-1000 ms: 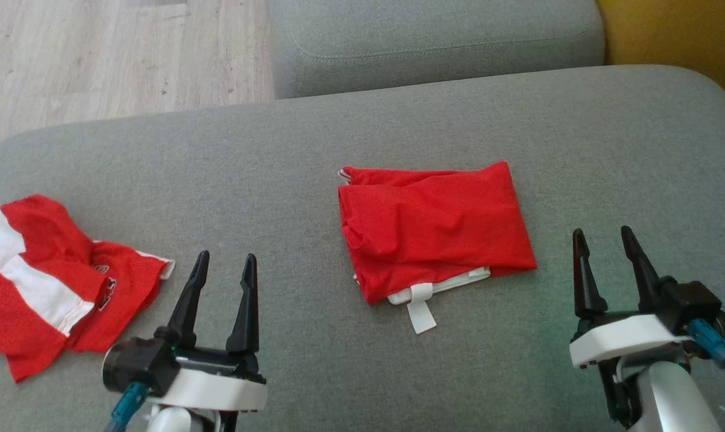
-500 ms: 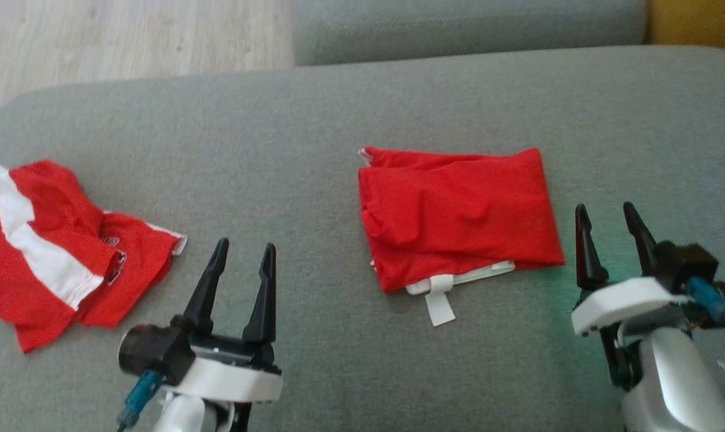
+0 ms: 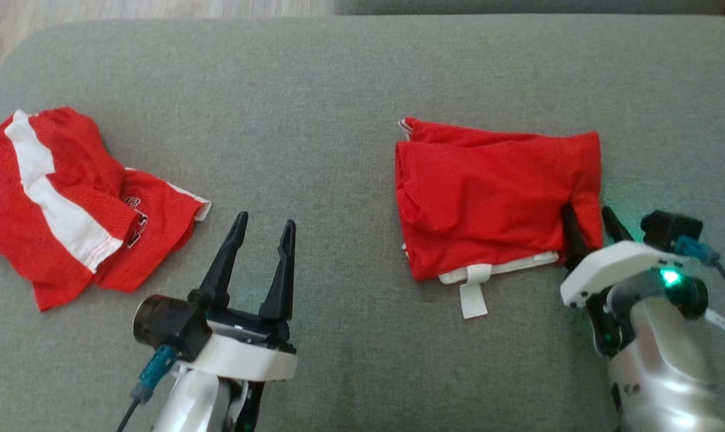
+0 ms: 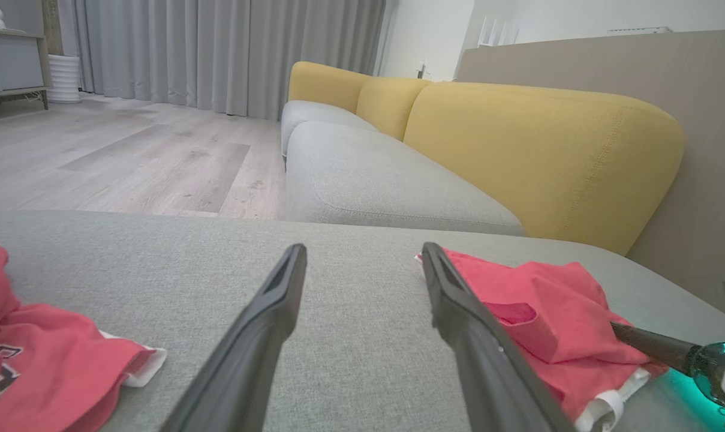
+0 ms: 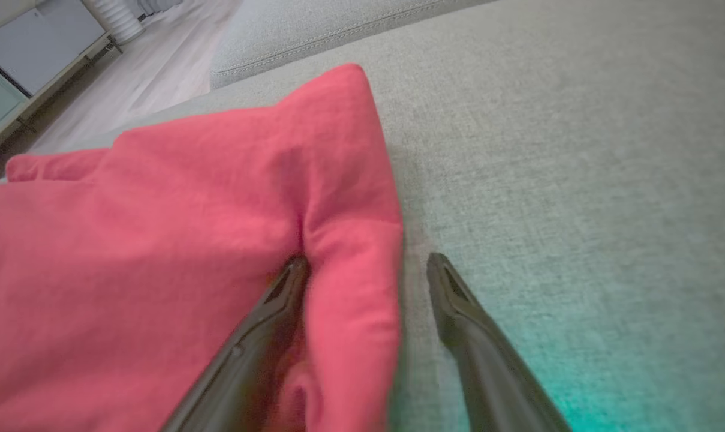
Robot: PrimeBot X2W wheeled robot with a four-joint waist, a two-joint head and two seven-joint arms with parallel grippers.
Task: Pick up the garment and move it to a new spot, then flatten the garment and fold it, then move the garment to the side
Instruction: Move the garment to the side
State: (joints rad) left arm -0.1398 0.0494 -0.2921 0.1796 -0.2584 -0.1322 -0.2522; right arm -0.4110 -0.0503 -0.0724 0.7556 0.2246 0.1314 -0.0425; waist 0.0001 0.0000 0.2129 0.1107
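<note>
A: The right gripper (image 3: 588,227), what is it doing?
B: Its fingers are spread. It sits low at the right edge of the garment (image 3: 488,192). In the right wrist view the left finger (image 5: 254,348) presses down into the top of the red cloth and the other rests on bare cushion (image 3: 338,78), so the edge lies between them, unpinched.
A: And the left gripper (image 3: 266,219)?
B: Spread too, and empty, over the cushion between the two cloths, touching neither.
A: Now the scene, big things first.
B: The grey cushion carries everything. In the left wrist view a second grey seat (image 4: 368,180) lies beyond it, with yellow backrests (image 4: 536,144) and a wood floor (image 4: 128,156) to the left.
A: The garment?
B: Red, folded into a rough rectangle, right of centre on the cushion, wrinkled on top, with a white band along its near edge.
A: The other cloth (image 3: 56,204)?
B: Red with a white stripe, crumpled, at the cushion's left end, well apart from the garment.
A: Smaller bits?
B: A white tab (image 3: 473,300) sticks out from the garment's near edge onto the cushion, and a green light (image 3: 670,277) glows on the right wrist.
</note>
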